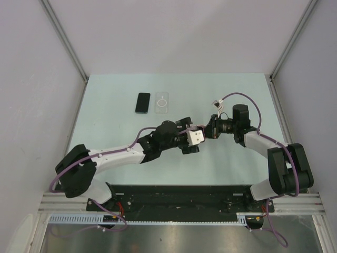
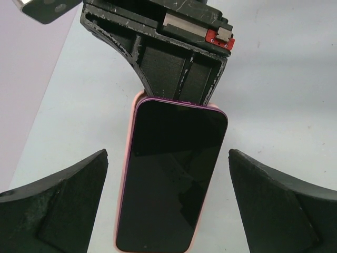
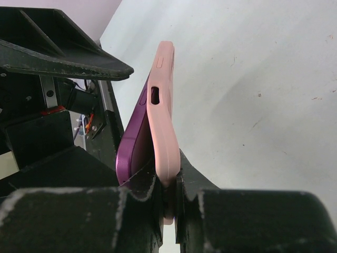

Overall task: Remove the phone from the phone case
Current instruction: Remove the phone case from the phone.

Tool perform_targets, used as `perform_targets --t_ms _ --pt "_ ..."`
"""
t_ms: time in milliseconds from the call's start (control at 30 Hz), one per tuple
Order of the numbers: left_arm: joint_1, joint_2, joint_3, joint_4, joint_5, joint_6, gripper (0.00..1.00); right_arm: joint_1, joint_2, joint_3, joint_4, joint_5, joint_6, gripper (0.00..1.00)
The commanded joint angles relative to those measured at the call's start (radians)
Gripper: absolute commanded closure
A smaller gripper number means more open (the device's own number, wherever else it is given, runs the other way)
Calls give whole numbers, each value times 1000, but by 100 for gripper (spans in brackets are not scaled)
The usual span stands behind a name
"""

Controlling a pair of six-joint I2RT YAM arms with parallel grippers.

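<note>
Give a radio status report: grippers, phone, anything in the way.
Right gripper shut on the pink case's end, purple phone inside. Left gripper open, straddling it. Black phone and clear case lie apart, not obstructing.

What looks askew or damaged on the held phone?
The purple phone sits askew in the pink case: near the right pincer, shut on the case, its edge stands clear of the case, while the far end is seated. No damage shows. A second dark phone and clear case lie beyond.
</note>
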Motion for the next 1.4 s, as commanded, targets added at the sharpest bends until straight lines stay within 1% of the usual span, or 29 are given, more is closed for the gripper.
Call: perform_targets --t_ms 0,133,533,833,933,967,1033,1067,1100,1200,1233,1300,1367 --pt "-6 21 48 -10 19 -22 0 10 -4 57 30 -24 -6 100" --pt "-8 49 57 -8 11 -11 0 10 -10 57 27 -24 -6 100" --pt "-13 64 62 -7 3 -3 0 10 -13 57 29 -36 0 100" --pt "-14 75 62 13 -38 12 0 13 -15 57 35 -60 10 100" --pt "-16 79 62 22 -57 20 9 13 -15 57 35 -62 13 100" --pt "-16 78 60 24 -58 23 19 13 -13 57 35 -62 10 100" --pt "-16 72 57 29 -58 23 25 13 -12 57 33 -62 9 100" --pt "-16 72 56 30 -60 21 30 15 -12 57 33 -59 9 100" --pt "-16 69 53 32 -58 21 34 15 -12 57 33 -57 6 100" --pt "-16 67 47 35 -54 20 36 12 -12 57 32 -53 6 100" --pt "-16 67 45 35 -49 17 39 12 -12 57 32 -54 3 100" --pt "-16 65 45 35 -48 14 42 9 -10 57 26 -53 -11 100" --pt "-16 62 45 35 -44 2 48 6 -12 57 18 -37 -26 100"
